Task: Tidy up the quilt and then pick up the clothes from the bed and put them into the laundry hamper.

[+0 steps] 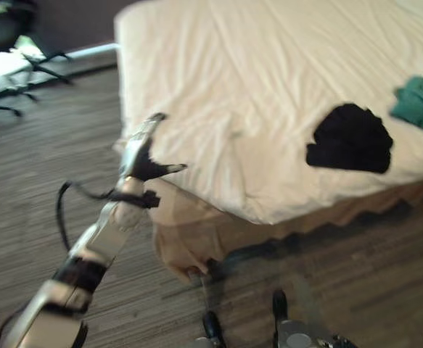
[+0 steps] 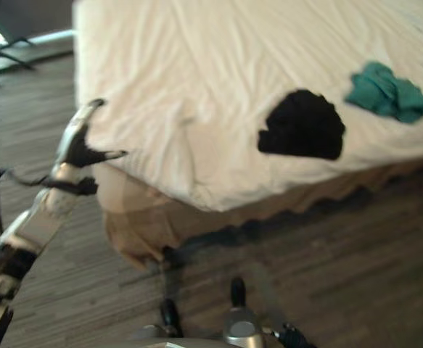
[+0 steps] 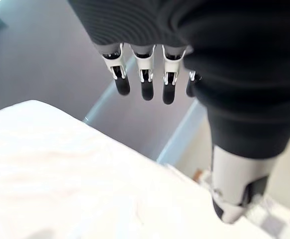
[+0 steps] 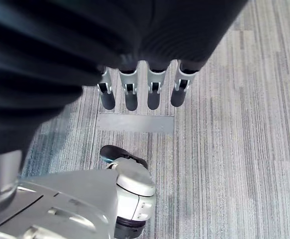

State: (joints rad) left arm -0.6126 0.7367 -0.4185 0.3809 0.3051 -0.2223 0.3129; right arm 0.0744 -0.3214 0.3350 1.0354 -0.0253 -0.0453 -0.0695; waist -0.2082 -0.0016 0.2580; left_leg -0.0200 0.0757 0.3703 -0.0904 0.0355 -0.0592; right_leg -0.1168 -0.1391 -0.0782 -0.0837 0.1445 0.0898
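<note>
A cream quilt covers the bed, wrinkled near its front corner. On it lie a black garment near the front edge and a teal garment further right. My left hand hovers by the bed's front left corner, at the quilt's edge, open with straight fingers and holding nothing; the quilt lies just below them. My right hand hangs open over the striped floor, away from the bed.
A beige bed skirt hangs below the quilt at the corner. An office chair base stands on the floor at the far left. Grey striped floor runs along the bed's left and front sides.
</note>
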